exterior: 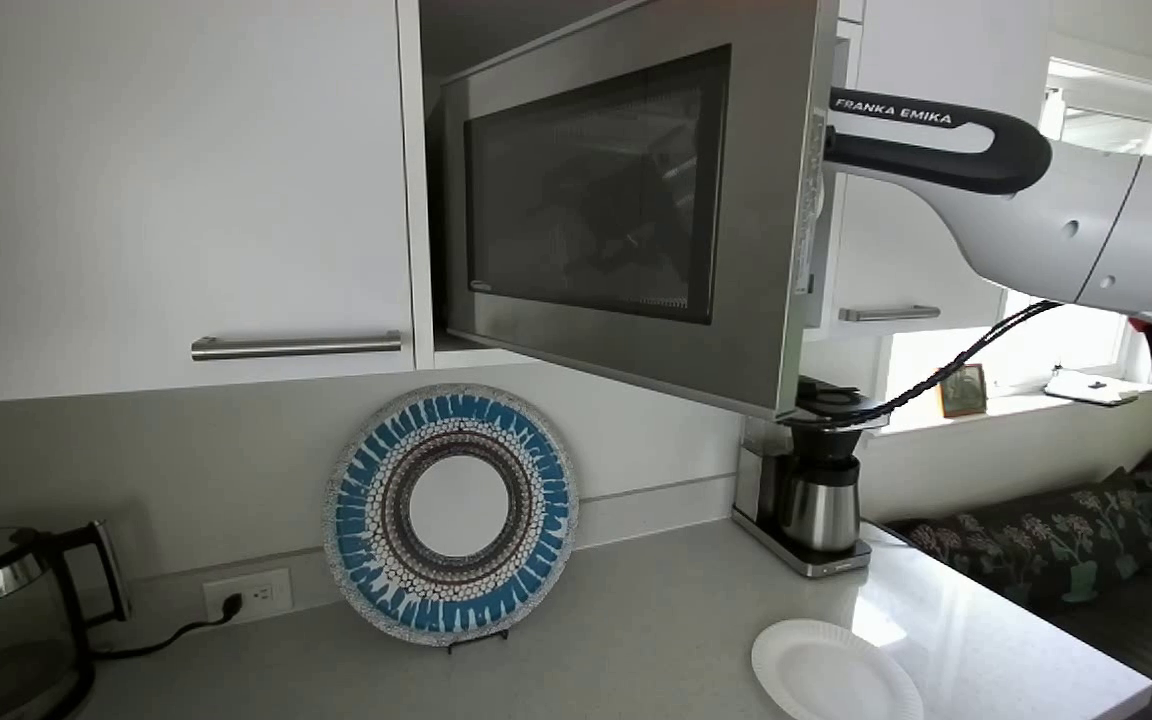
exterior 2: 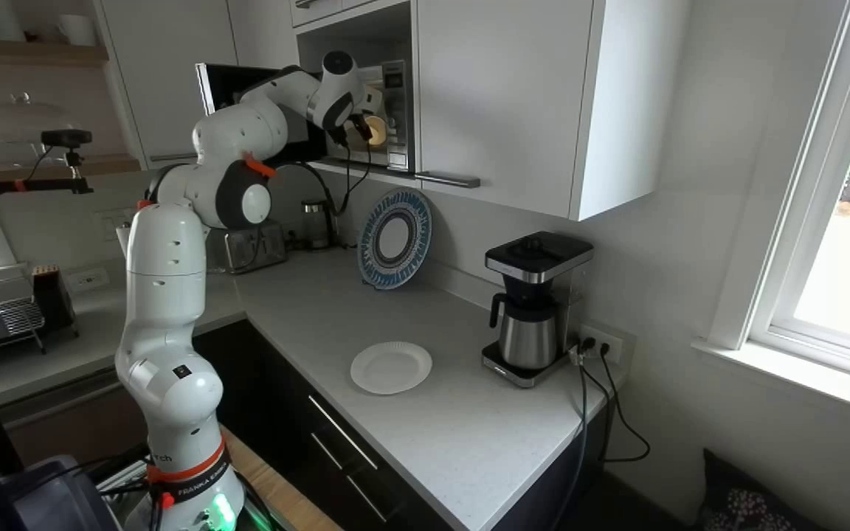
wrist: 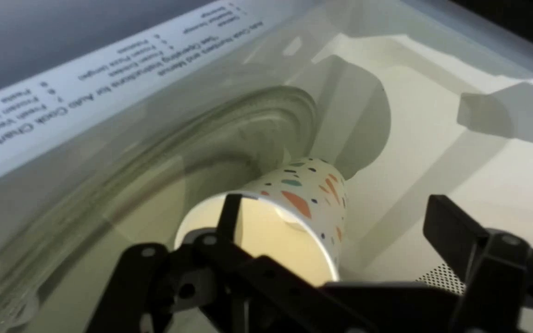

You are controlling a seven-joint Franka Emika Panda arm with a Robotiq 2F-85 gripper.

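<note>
A white cup (wrist: 322,203) with orange, green and dark flecks is inside the microwave (exterior 2: 395,110), its pale yellow mouth facing the wrist camera. My gripper (wrist: 338,212) stands open there. In the wrist view its left finger (wrist: 229,217) crosses the cup's mouth; whether it is inside or only in front, I cannot tell. Apart from the cup's wall is the right finger (wrist: 449,231). Behind the cup lies the glass turntable (wrist: 289,97). The swung-open microwave door (exterior: 586,345) hides the gripper in an exterior view. Whether the cup touches a finger is unclear.
A white plate (exterior 2: 392,367) lies on the counter below. Against the wall leans a blue patterned disc (exterior: 356,510). A coffee maker (exterior 2: 532,295) with a steel jug stands near the counter's end. Cupboard doors with a handle (exterior 2: 447,179) flank the microwave. Black cables (exterior: 946,370) hang from the arm.
</note>
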